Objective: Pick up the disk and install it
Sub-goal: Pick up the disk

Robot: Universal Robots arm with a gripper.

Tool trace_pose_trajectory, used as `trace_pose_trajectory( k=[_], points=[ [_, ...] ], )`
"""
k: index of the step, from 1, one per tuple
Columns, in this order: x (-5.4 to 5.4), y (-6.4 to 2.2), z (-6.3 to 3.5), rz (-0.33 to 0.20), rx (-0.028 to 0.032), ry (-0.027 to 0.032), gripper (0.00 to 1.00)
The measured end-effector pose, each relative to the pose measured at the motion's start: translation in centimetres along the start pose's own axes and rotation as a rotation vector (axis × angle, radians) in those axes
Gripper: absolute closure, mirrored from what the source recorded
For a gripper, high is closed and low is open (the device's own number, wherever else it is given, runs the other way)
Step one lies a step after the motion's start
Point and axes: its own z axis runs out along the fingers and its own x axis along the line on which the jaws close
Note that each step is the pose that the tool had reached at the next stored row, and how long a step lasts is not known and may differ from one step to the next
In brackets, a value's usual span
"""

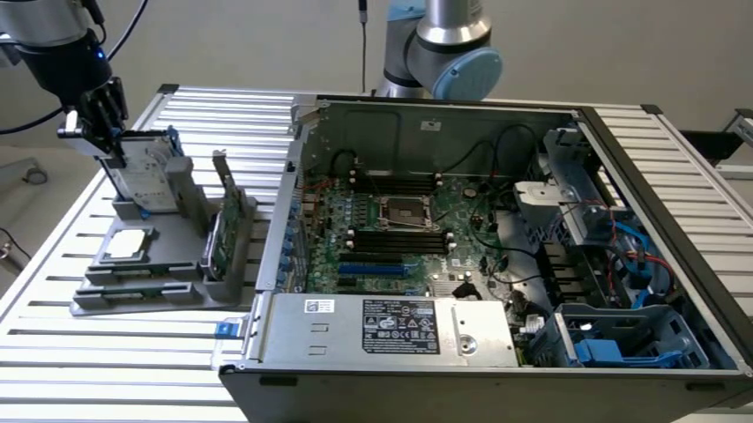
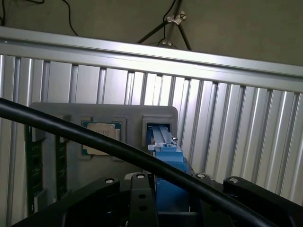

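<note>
The disk (image 1: 150,176), silver-grey with a white label and a blue frame, stands upright in a slot of the grey fixture (image 1: 165,264) at the exterior view's left. My gripper (image 1: 115,154) comes down from above and is shut on the disk's upper edge. The disk's lower end still sits at the fixture slot. In the wrist view the disk's blue frame (image 2: 168,158) runs from the slot up between the black gripper parts.
A small square silver chip (image 1: 127,244) (image 2: 102,137) lies on the fixture, and a green circuit card (image 1: 224,231) stands beside it. The open computer case (image 1: 471,220) fills the exterior view's right, with a blue drive bay (image 1: 623,339). A black cable (image 2: 94,142) crosses the wrist view.
</note>
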Motion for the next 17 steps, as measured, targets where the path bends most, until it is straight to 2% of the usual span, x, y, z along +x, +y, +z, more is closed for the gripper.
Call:
trace_pose_trajectory(
  k=[17],
  points=[
    [0.03, -0.04, 0.0, 0.0, 0.0001, -0.0001, 0.67]
  ],
)
